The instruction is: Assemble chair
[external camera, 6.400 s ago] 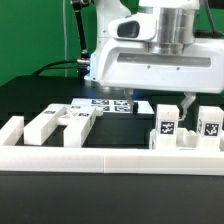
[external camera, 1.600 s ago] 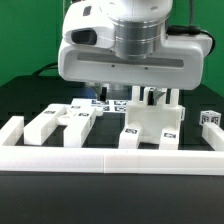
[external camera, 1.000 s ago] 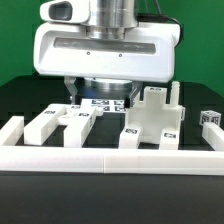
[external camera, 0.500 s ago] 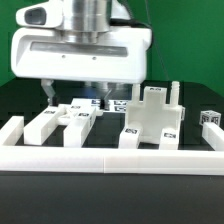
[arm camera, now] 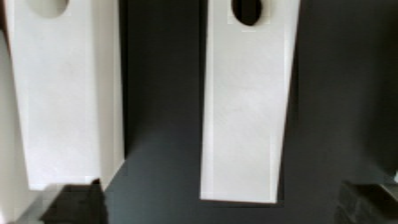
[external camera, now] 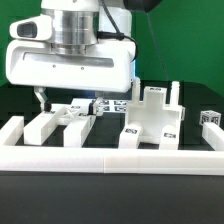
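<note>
In the exterior view the chair's partly built piece (external camera: 152, 120), a white slab with upright posts, stands on the black table at the exterior view's right. Two loose white bars (external camera: 45, 125) (external camera: 76, 124) lie at the left, behind the front rail. A small tagged post (external camera: 210, 118) stands at the far right. My gripper (external camera: 65, 103) hovers above the two loose bars, open and empty. In the wrist view both bars (arm camera: 249, 100) (arm camera: 63, 100) lie lengthwise below, and my dark fingertips (arm camera: 71, 203) show far apart at the picture's corners.
The long low white border rail (external camera: 110, 157) runs along the table's front. The marker board (external camera: 112, 103) lies flat behind the bars, partly hidden by my gripper body. A green wall stands behind the table.
My gripper has moved from above the slab-and-posts piece toward the exterior view's left, and now hangs over the two loose bars. The built piece now stands further left than before.
</note>
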You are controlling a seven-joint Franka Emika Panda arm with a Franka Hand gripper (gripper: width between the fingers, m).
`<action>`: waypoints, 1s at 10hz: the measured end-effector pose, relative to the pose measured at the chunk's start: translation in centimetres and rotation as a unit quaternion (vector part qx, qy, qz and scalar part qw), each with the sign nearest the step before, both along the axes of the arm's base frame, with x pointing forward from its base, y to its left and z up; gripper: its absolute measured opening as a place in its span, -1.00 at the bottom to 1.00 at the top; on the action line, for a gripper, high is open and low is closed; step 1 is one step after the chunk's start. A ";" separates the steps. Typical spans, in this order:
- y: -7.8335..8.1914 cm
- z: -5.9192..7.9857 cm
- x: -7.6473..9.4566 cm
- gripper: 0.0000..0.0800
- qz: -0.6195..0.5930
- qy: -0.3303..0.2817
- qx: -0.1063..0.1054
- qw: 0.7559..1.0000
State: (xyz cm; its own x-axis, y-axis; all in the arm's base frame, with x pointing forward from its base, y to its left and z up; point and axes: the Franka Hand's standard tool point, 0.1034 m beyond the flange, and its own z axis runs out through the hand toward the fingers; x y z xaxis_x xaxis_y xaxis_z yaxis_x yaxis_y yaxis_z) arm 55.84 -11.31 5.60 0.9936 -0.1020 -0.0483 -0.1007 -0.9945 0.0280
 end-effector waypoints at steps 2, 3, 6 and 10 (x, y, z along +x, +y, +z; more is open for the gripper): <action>-0.3 -0.5 -0.8 0.62 -0.010 0.001 0.003 1.000; -0.2 -1.0 -1.4 0.62 -0.010 0.002 0.002 1.000; 0.6 -2.1 -2.0 0.62 0.020 -0.019 -0.008 1.000; 0.7 -2.1 -1.9 0.62 0.017 -0.015 -0.006 1.000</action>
State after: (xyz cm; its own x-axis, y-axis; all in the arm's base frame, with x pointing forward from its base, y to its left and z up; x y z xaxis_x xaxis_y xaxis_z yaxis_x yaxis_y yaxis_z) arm 53.92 -10.64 3.51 0.9975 -0.0677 -0.0182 -0.0670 -0.9970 0.0378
